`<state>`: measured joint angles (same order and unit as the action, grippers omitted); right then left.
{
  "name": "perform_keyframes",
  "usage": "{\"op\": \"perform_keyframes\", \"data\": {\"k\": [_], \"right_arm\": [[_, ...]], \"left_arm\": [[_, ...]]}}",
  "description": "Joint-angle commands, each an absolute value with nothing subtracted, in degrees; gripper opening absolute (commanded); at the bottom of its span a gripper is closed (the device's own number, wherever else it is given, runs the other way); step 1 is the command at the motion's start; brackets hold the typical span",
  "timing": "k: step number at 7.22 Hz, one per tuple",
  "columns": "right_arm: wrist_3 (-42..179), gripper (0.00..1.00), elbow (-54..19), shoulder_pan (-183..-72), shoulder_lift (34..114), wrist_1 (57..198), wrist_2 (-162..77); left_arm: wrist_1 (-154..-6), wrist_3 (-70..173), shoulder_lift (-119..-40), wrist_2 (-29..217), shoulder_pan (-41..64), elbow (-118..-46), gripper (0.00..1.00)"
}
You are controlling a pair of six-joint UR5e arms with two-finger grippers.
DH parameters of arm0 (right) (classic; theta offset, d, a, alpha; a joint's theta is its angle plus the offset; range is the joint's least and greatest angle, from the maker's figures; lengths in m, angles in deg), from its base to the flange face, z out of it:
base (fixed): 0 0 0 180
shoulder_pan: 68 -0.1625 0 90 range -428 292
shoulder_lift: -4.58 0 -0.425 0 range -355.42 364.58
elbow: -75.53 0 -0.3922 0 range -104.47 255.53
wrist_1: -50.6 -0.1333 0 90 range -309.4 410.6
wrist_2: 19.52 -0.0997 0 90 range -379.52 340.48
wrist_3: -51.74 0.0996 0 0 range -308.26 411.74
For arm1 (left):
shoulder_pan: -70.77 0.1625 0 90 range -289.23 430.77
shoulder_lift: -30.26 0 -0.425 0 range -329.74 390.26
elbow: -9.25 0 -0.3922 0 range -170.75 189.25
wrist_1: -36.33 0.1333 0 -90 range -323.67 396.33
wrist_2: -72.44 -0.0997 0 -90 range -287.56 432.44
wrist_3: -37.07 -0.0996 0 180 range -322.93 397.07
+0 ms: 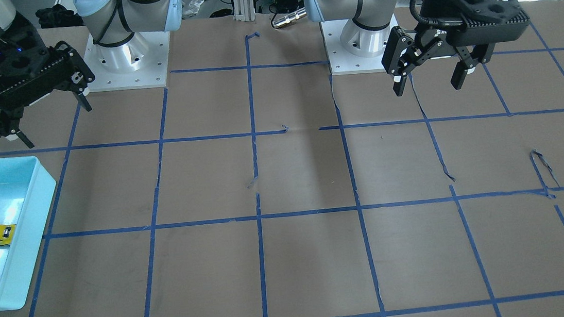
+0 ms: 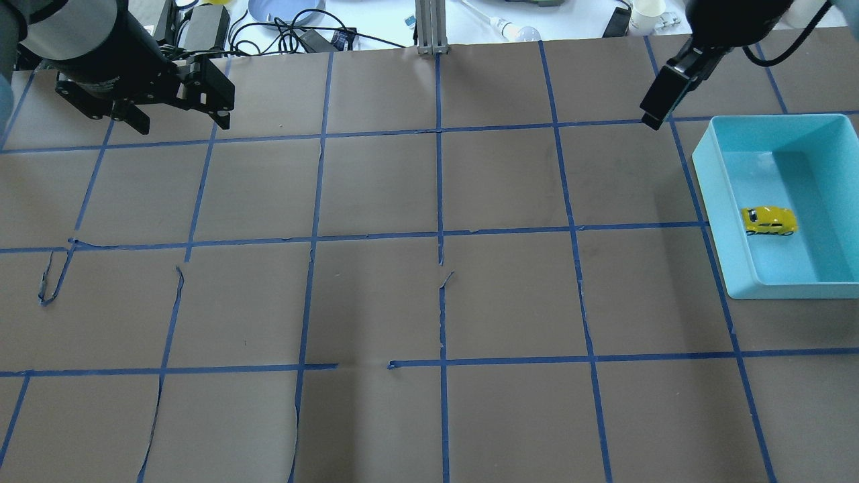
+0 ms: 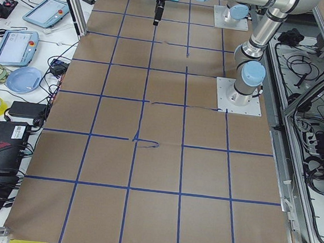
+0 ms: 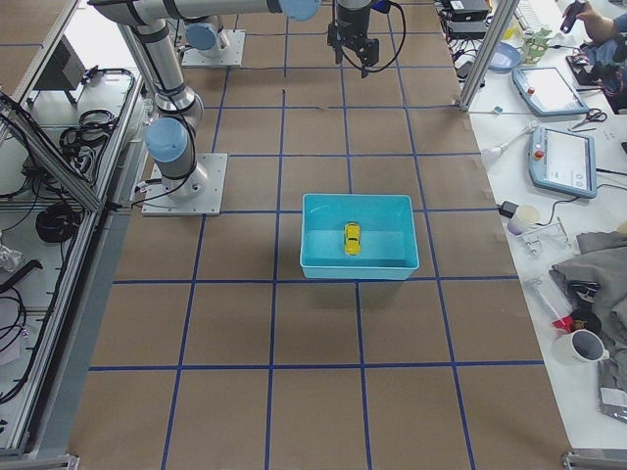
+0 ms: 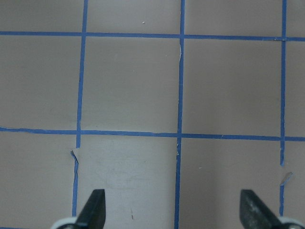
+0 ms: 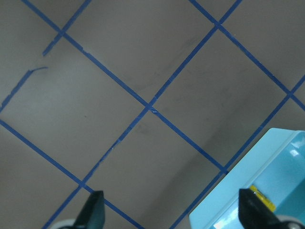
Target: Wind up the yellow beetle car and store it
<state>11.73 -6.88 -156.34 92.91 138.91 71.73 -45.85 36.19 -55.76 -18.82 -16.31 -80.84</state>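
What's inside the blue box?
Only the yellow beetle car, lying on the floor of the blue box. Nothing else shows inside. The spot under the car is covered.

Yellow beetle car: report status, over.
Left end effector and right end effector open, empty. Glossy yellow toy beetle car sits inside light-blue plastic bin. Nothing blocking.

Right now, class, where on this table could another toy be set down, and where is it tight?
The taped table is bare from the left tool across to the teal bin. Inside it, floor is free around the yellow beetle car. Tightest: under the right tool by the bin's corner.
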Motion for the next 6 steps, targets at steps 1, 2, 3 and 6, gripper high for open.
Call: {"op": "perform_keyframes", "data": {"k": [1, 2, 3, 6], "right_arm": [[27.87, 1.0, -7.0, -158.97, 92.82, 138.41, 71.89], [35.75, 1.0, -6.82, -158.97, 92.82, 138.06, 71.62], [42.36, 1.0, -6.65, -158.88, 92.73, 138.32, 71.53], [44.26, 1.0, -7.43, -158.88, 92.73, 142.89, 72.23]], "left_arm": [[-45.85, 36.19, -55.78, -18.79, -16.33, -80.84, 1.0], [-45.85, 36.19, -55.78, -18.79, -16.33, -80.84, 1.0], [-45.76, 36.19, -55.87, -18.79, -16.33, -80.84, 1.0], [-45.76, 36.19, -55.78, -18.7, -16.42, -80.75, 1.0]]}}
